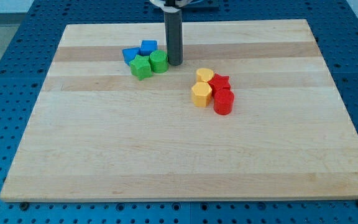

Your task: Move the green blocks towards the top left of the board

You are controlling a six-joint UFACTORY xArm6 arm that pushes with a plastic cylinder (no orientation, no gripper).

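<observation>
Pale wooden board [166,155] on blue pegboard [5,37]; my tip [174,63], no fingers, touches green cylinder [158,61]

Two blue blocks sit in the upper left part of the table [104,162]: one blue block [130,55] with an angular outline, and a blue cube-like block [148,46] just to its right and slightly higher. Near the middle, a yellow heart-shaped block [204,75] sits above a yellow angular block [201,94]. Touching them on the right, a red star-shaped block [220,82] sits above a red cylinder [223,102]. Blue perforated surface [17,37] surrounds the table.
</observation>
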